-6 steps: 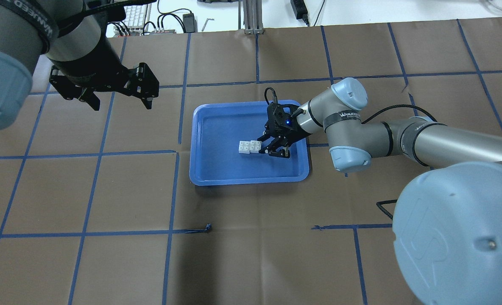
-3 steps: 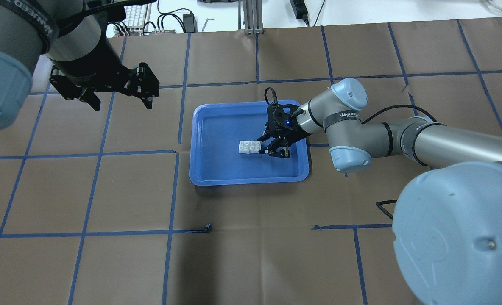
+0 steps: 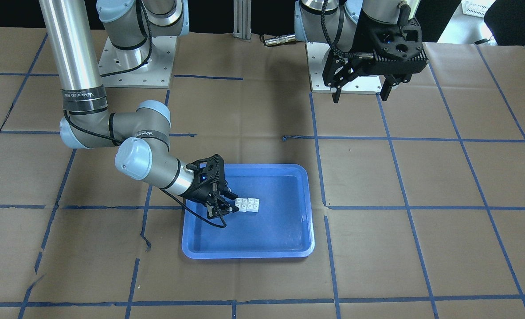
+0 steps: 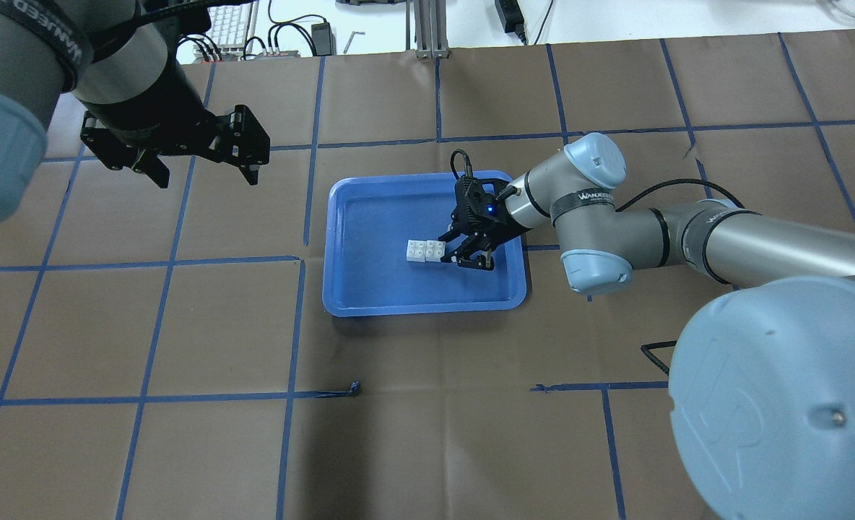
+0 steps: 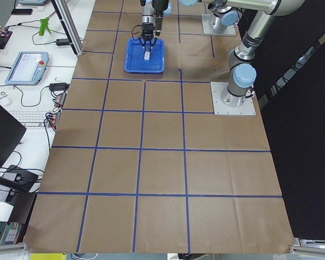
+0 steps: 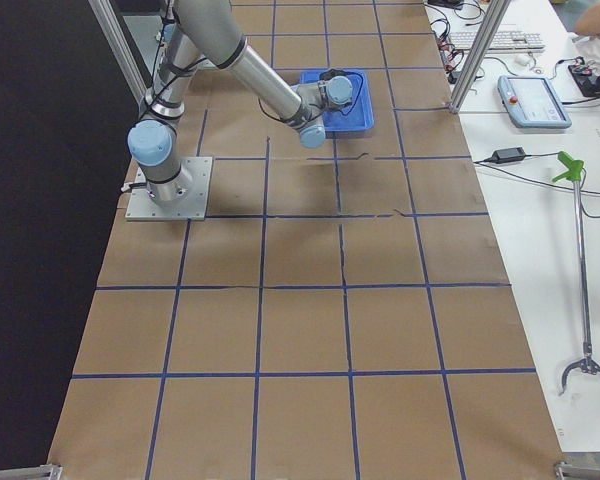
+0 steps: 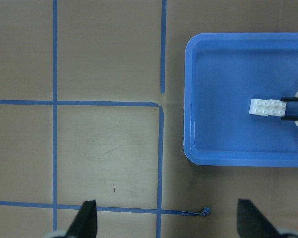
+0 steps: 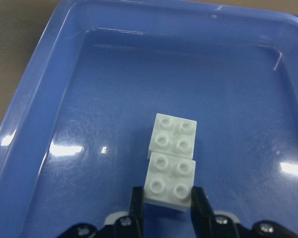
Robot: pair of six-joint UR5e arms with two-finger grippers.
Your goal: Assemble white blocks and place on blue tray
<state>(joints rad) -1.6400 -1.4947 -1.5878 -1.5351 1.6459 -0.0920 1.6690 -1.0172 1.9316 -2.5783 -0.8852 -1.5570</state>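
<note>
Two white blocks point(image 4: 425, 250) lie joined side by side, studs up, on the floor of the blue tray point(image 4: 427, 309). My right gripper point(image 4: 448, 253) is low inside the tray, shut on the block nearer to it. In the right wrist view the black fingertips point(image 8: 137, 208) press both sides of that block point(image 8: 170, 182), and the other block point(image 8: 174, 135) sits just beyond. The blocks point(image 3: 247, 205), the tray point(image 3: 244, 254) and the right gripper point(image 3: 229, 206) also show in the front view. My left gripper point(image 4: 206, 175) is open and empty, held high, left of the tray.
The table is brown paper with a blue tape grid point(image 4: 297, 325). The left wrist view looks down on the tray's corner point(image 7: 188, 148) and the blocks point(image 7: 268, 106). A keyboard and cables point(image 4: 232, 29) lie beyond the far edge. The arm bases point(image 3: 134, 62) stand at the robot's side.
My left arm has shifted slightly. The right gripper and the blocks have not moved.
</note>
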